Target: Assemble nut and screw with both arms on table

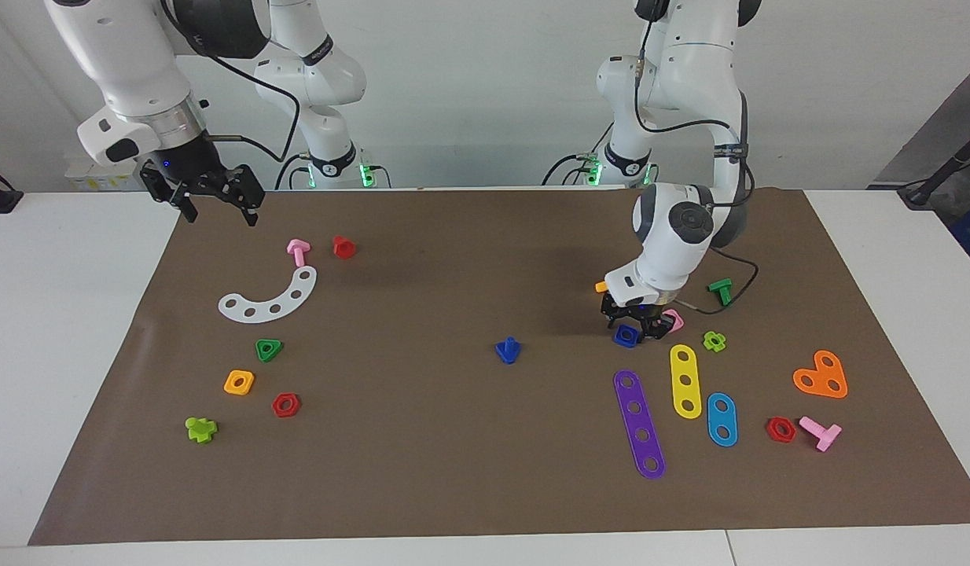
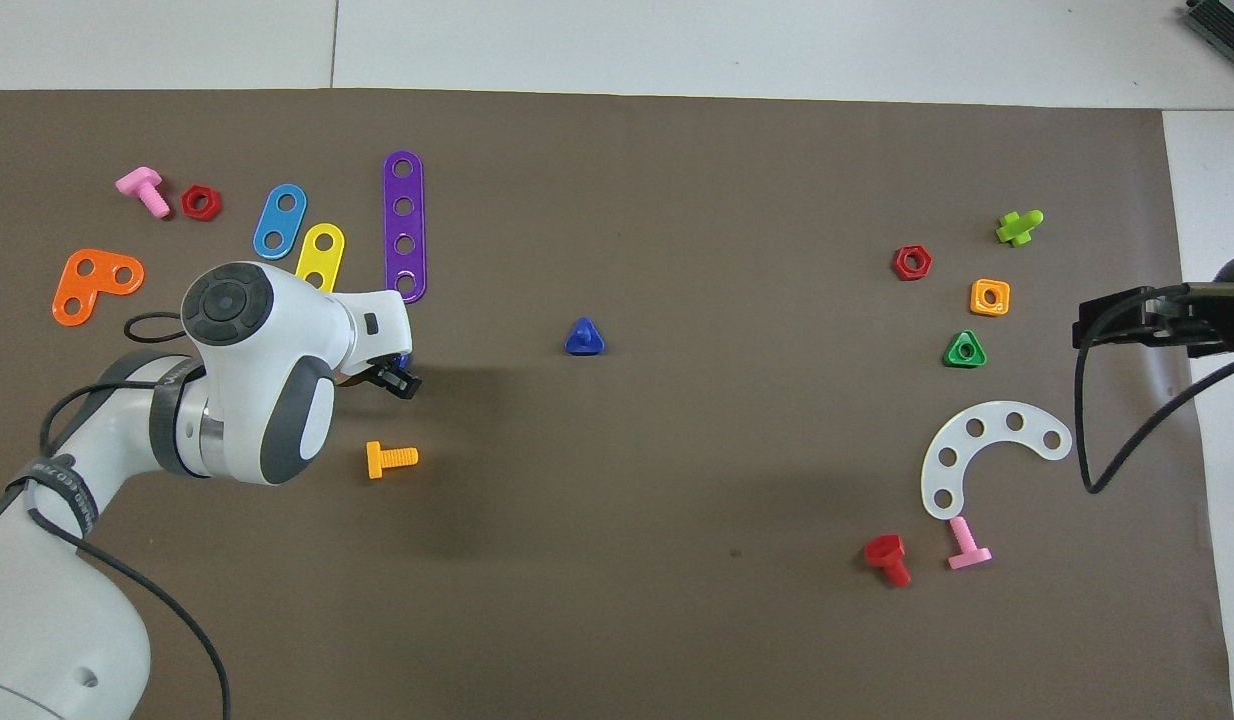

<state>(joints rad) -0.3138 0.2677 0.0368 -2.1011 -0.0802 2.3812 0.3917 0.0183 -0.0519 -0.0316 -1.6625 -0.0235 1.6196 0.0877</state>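
on the facing view i see my left pincer (image 1: 633, 328) down on the counter (image 1: 453, 472), its fingers around the nut (image 1: 626, 336), just beside the purple strip (image 1: 639, 424); whether they pinch it i cannot tell. the screw (image 1: 508, 350) stands mid-mat, well apart. my right pincer (image 1: 218, 206) hangs spread over the mat's edge.

from overhead, the left arm hides the nut; the screw (image 2: 583, 338) lies at centre.
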